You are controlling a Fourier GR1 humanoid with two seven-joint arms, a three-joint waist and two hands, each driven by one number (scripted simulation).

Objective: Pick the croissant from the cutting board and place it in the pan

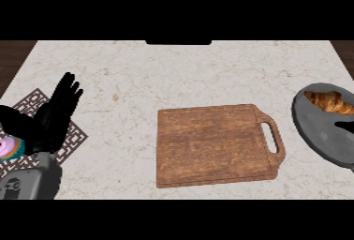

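Our left hand (59, 110) rests at nine o'clock with fingers straight and released, grasping nothing, above a patterned mat (75, 136); a pink cupcake (10, 148) sits just beside the forearm. Our right hand is almost out of sight. At the centre of the marble desk (173, 70) lies the bare cutting board (214, 145). At three o'clock the croissant (332, 102) lies inside the pan (325, 136).

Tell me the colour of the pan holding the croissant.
Dark grey, seen in the head view: the pan at the right edge, the golden-brown croissant inside.
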